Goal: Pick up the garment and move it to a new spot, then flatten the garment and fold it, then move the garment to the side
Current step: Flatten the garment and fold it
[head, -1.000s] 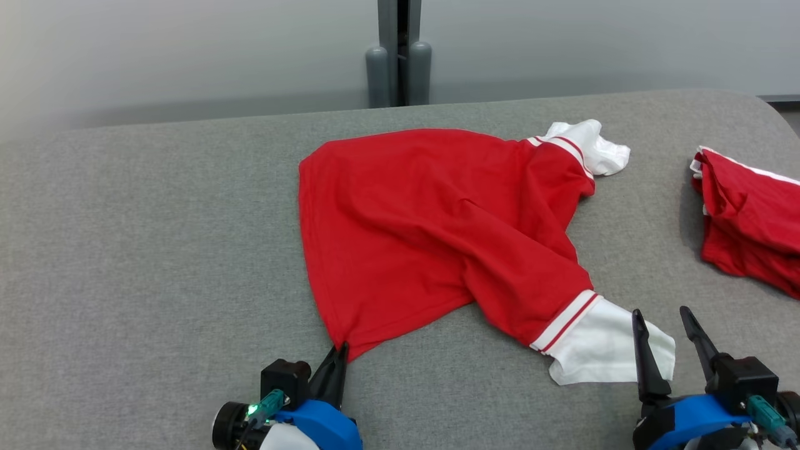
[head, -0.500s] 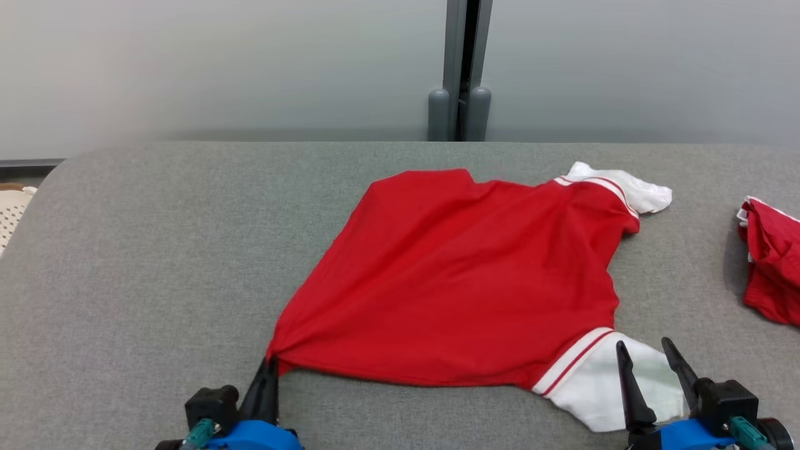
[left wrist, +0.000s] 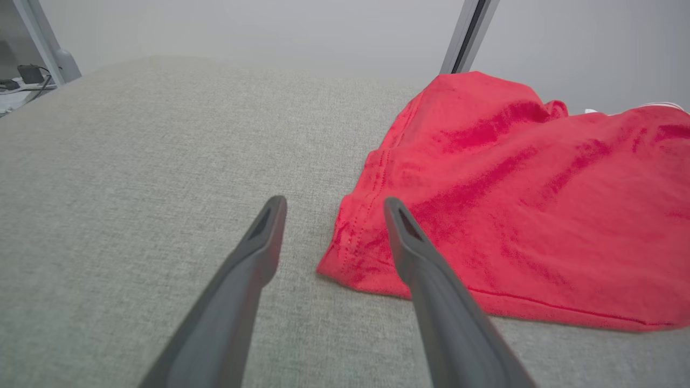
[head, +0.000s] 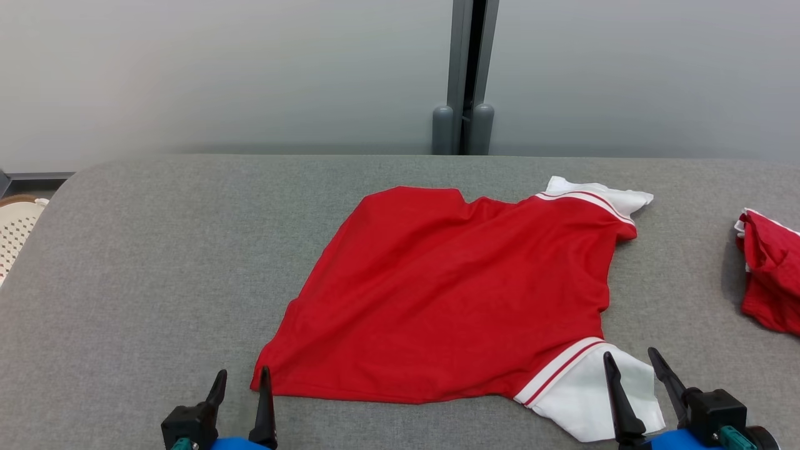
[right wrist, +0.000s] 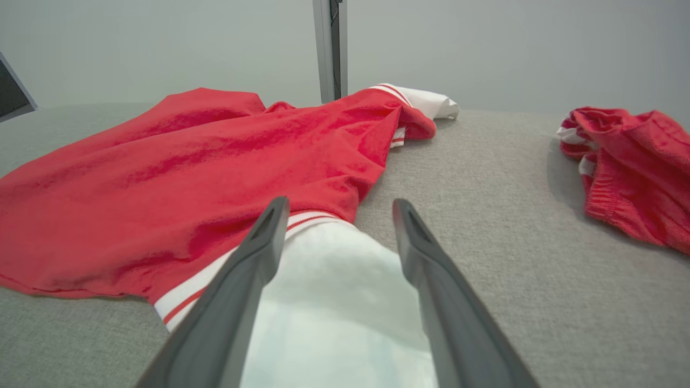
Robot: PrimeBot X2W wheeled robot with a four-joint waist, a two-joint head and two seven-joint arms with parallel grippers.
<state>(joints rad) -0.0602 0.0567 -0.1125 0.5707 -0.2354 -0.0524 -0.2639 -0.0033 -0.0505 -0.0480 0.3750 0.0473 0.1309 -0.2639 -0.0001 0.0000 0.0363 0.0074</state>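
On the grey worktop [head: 156, 250], in the head view, the garment [head: 456, 294] lies spread near the middle, red body mostly flat, one white sleeve [head: 594, 394] at the near right and another bunched at the far right. A second red garment [head: 769, 275] sits apart at the right edge. A second ago the left gripper [head: 244, 373] was clamped on the hem corner [head: 265, 382] and pulling it to the left. Now its jaws stand apart and the corner lies loose on the worktop just beside them. The right gripper [head: 629, 355] has its jaws apart over the near sleeve, as it did before.

From the left wrist view, we see the hem corner [left wrist: 345, 264] resting flat between and just beyond the two open fingers [left wrist: 259, 253], gripped by neither.

From the right wrist view, the near sleeve [right wrist: 334, 302] lies under the open jaws, and we cannot tell whether they touch it.

We judge the pull has drawn the body out smooth, so the flattening is partly done. The sleeves are still rumpled and look like the next thing to straighten before any fold.
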